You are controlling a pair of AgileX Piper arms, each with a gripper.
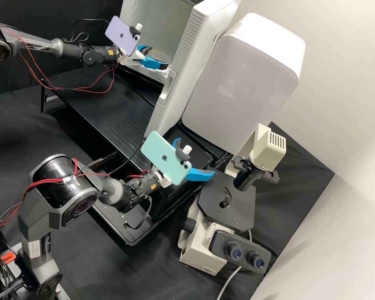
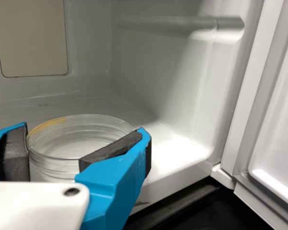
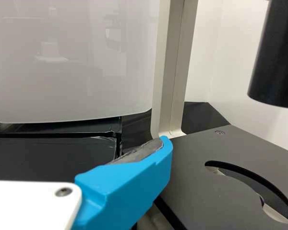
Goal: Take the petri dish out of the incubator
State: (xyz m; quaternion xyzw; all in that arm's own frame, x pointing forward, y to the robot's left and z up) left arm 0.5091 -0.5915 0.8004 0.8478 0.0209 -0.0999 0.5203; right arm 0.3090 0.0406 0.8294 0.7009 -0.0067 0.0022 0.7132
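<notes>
Insp.: L pincer, status?
Me: My L pincer is clenched on the dish, one pad each side.
Insp.: Dish location?
Me: Inside the incubator, at floor level near the front lip. Door open.
Insp.: R pincer?
Me: My R pincer hangs low betw. incubator and microscope, at the stage edge. Released.
</notes>
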